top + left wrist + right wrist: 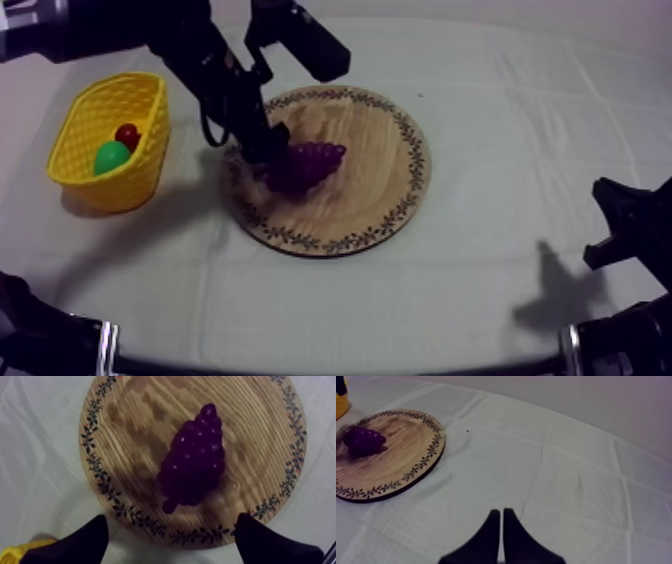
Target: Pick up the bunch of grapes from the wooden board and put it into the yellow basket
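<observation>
A purple bunch of grapes (306, 163) lies on the left part of the round wooden board (370, 120). My left gripper (266, 156) has come in from the upper left and hangs just above the bunch's left end. In the left wrist view its fingers (85, 543) stand wide apart, open, with the grapes (195, 463) ahead of them on the board (130, 421). The yellow basket (75, 125) stands left of the board. My right gripper (622, 226) rests at the table's right side, its fingers (492, 531) together as a narrow wedge, shut on nothing.
Inside the basket lie a small red fruit (127, 134) and a green pear (110, 157). From the right wrist view the board (406, 456) with the grapes (363, 440) is far off, with bare cloth (546, 476) between.
</observation>
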You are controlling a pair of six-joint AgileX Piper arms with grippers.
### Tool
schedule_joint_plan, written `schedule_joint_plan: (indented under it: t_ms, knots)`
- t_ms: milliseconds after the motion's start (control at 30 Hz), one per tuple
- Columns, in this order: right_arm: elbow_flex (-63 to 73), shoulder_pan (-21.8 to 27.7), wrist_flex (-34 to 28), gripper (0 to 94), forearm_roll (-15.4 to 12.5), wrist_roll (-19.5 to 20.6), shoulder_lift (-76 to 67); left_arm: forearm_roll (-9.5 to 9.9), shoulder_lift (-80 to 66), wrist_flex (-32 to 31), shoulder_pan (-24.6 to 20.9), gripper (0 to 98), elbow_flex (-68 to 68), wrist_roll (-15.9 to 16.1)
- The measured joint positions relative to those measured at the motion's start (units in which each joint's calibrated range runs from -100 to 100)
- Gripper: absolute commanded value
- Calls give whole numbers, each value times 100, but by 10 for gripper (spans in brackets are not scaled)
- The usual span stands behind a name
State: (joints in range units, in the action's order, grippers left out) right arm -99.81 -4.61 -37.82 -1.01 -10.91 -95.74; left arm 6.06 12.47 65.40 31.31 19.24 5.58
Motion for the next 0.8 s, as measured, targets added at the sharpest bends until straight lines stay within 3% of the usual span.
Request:
schedule_joint_plan:
  t_ms: [367,800]
  knots:
    - [0,0,0,4,0,2,0,-193,745,-606,-13,935,24,265]
    - [0,0,0,4,0,-4,0,-458,1548,-971,13,835,-410,534]
